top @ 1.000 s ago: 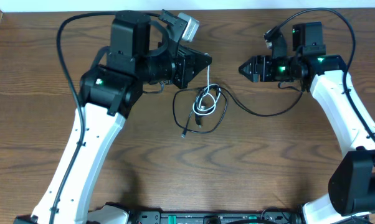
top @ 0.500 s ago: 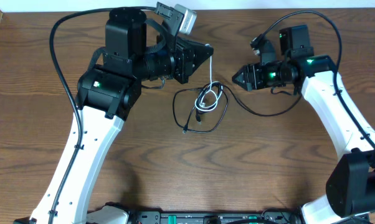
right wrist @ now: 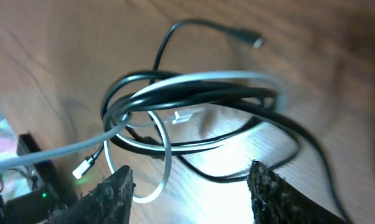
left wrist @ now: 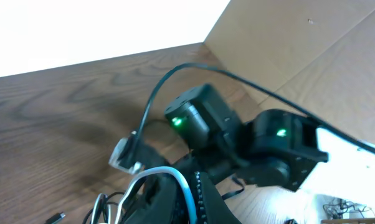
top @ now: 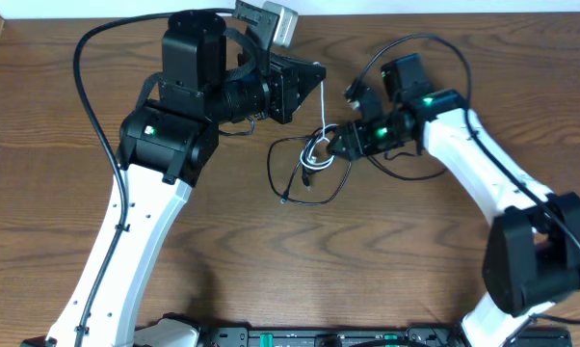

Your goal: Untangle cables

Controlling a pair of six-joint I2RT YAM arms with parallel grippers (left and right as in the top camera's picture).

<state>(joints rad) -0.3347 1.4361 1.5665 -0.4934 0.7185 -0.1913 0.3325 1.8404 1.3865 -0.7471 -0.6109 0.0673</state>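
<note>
The left gripper (top: 315,75), pointing right, pinches the white cable (top: 325,106). The right gripper (top: 340,145) reaches left, jaws parted over the black cable (right wrist: 225,94).

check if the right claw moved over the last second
Yes. The right claw swung left and toward the front of the table, ending right beside the white cable coil, which stayed put.

I work over a dark, wood-grain table (top: 396,280). Past its far edge is a white backdrop (left wrist: 81,25), with a tan board (left wrist: 312,50) rising beside it. Light glares off the wood.
</note>
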